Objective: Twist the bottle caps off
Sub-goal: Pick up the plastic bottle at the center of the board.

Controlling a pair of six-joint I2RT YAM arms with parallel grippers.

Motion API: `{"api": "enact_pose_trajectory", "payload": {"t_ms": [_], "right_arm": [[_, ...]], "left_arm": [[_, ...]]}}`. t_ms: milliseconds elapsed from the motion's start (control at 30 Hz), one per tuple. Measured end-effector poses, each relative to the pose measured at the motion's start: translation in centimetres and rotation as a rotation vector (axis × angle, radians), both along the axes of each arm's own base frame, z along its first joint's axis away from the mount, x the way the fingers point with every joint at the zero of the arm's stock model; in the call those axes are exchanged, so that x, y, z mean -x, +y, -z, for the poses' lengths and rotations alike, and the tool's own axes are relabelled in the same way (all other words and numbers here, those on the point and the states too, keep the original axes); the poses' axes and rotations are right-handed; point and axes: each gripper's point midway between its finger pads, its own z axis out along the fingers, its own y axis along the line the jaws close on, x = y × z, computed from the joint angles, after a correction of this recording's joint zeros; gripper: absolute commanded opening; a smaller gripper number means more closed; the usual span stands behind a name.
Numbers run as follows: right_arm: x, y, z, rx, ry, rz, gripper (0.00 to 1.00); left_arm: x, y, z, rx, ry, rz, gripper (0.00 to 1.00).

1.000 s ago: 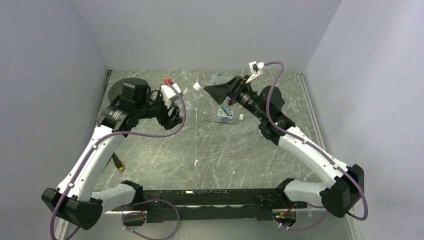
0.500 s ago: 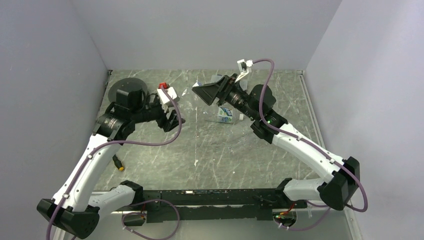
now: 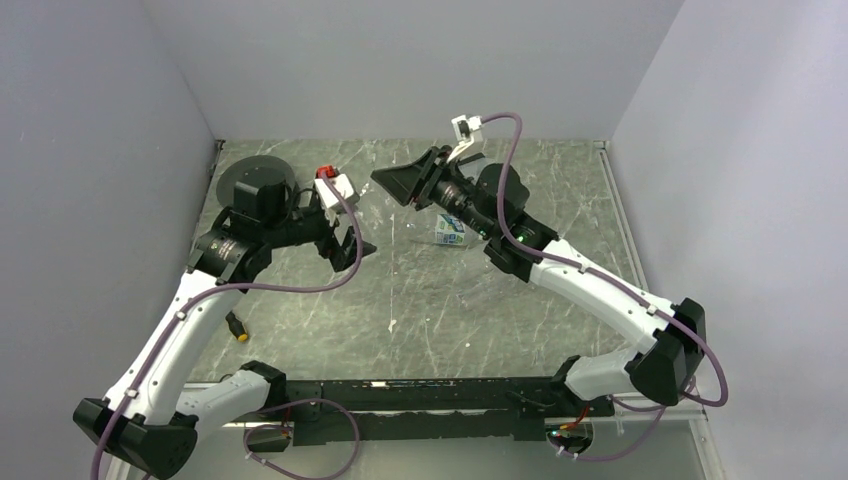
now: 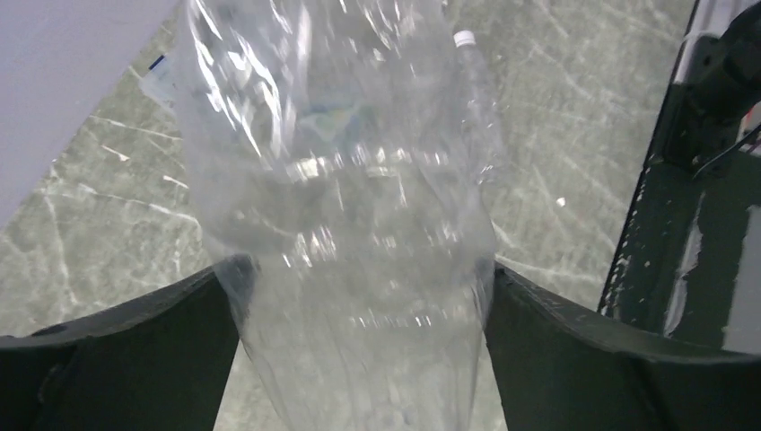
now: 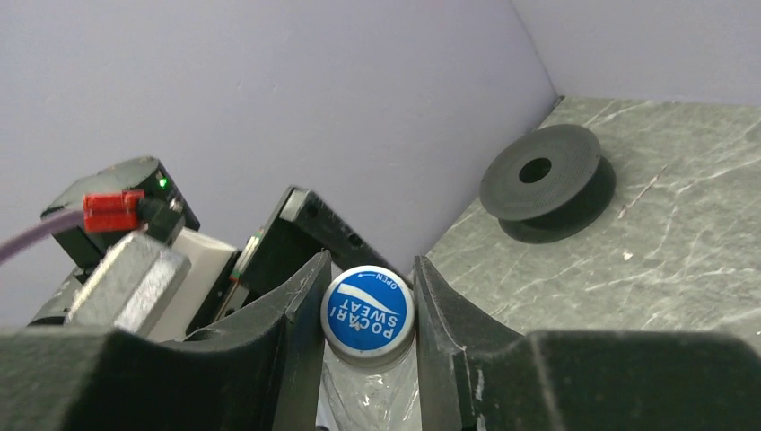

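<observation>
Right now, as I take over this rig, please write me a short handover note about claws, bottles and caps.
Right claw: shut on the blue cap, which sits on the clear bottle.
Left claw: jaws wide on both sides of that bottle; pressing or not, unclear.
On the table: second bottle, white cap on; short labelled bottle.
Done: no cap seen off.
Left: twist off the blue cap, then the white one.

Spool (image 5: 574, 162) fills far-left corner; labelled bottle (image 3: 450, 231) mid-table; near centre seemingly open.
</observation>
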Motion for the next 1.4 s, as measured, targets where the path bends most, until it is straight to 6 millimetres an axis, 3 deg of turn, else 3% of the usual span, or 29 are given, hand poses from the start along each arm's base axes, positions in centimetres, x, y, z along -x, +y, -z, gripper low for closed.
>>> {"api": "enact_pose_trajectory", "payload": {"t_ms": [267, 467, 800, 900, 1000, 1100, 1167, 1233, 1300, 1400], "right_arm": [[2.1, 1.8, 0.9, 0.064, -0.038, 0.014, 0.1], [3.8, 2.4, 0.8, 0.111, -0.092, 0.048, 0.09], [4.8, 2.3, 0.3, 0.121, -0.11, 0.148, 0.06], [4.6, 2.1, 0.2, 0.121, -0.107, 0.17, 0.08], [4.4, 1.9, 0.3, 0.123, -0.104, 0.184, 0.15], [4.3, 1.8, 0.2, 0.12, -0.103, 0.191, 0.43], [4.3, 1.8, 0.3, 0.124, -0.102, 0.19, 0.63], [4.2, 1.8, 0.4, 0.125, -0.096, 0.196, 0.73], [4.0, 1.7, 0.4, 0.134, -0.092, 0.209, 0.77], [3.7, 1.3, 0.1, 0.135, -0.08, 0.234, 0.76]], "left_arm": [[0.4, -0.6, -1.1, 0.093, 0.081, -0.038, 0.99], [1.5, -0.8, -1.6, 0.142, 0.105, -0.028, 0.92], [2.8, -0.5, -0.2, 0.153, 0.114, -0.019, 0.99], [2.7, -0.6, 0.3, 0.149, 0.114, -0.017, 0.86], [2.5, -0.6, 0.4, 0.144, 0.097, -0.012, 0.62], [2.2, -0.6, 0.4, 0.137, 0.08, -0.016, 0.46], [2.0, -0.6, 0.4, 0.135, 0.078, -0.019, 0.4], [1.7, -0.6, 0.6, 0.131, 0.078, -0.028, 0.38], [1.5, -0.5, 0.8, 0.125, 0.08, -0.036, 0.37], [1.1, -0.4, 1.0, 0.121, 0.091, -0.055, 0.36]]}}
